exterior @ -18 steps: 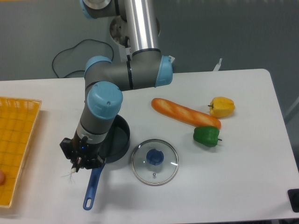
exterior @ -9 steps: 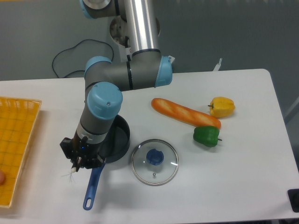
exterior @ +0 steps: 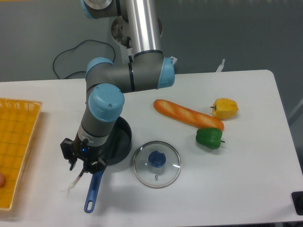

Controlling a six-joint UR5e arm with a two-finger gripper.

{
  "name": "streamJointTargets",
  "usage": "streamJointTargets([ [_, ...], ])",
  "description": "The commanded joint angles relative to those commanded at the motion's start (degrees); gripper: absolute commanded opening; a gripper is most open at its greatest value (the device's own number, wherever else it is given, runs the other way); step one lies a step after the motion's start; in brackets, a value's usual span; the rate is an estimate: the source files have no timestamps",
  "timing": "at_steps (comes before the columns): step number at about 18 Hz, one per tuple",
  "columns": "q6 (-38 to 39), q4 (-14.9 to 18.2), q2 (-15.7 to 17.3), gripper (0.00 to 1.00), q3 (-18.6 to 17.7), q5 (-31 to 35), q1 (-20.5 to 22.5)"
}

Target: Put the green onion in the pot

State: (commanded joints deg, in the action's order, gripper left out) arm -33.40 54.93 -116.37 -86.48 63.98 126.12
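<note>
The dark pot (exterior: 124, 138) with its long blue handle (exterior: 93, 192) sits left of the table's middle, mostly covered by my arm. My gripper (exterior: 84, 165) hangs over the pot's front-left rim, fingers spread, so it looks open. Only the pale bulb end of the green onion (exterior: 75, 181) shows. It slants down and left from under the gripper, its wispy roots in the air. The green leaves are hidden under the gripper and arm.
A glass lid with a blue knob (exterior: 156, 163) lies just right of the pot. A baguette (exterior: 188, 114), a yellow pepper (exterior: 225, 108) and a green bell pepper (exterior: 209, 137) lie to the right. An orange basket (exterior: 16, 142) stands at the left edge.
The fingers have spread apart. The onion's white end has dropped lower and further left. The arm has barely moved.
</note>
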Motion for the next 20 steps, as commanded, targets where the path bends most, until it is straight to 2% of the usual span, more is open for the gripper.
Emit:
streamJointTargets([
  [8,-0.61,0.18,1.31,1.0,-0.09,1.75,0.35],
  [15,-4.48,0.61,2.9,1.0,-0.17,12.64,1.14],
  [18,-10.17,0.88,4.83,1.0,-1.31,18.26,2.11],
  [20,-14.39,2.8,5.97,1.0,-1.67,21.0,3.77],
])
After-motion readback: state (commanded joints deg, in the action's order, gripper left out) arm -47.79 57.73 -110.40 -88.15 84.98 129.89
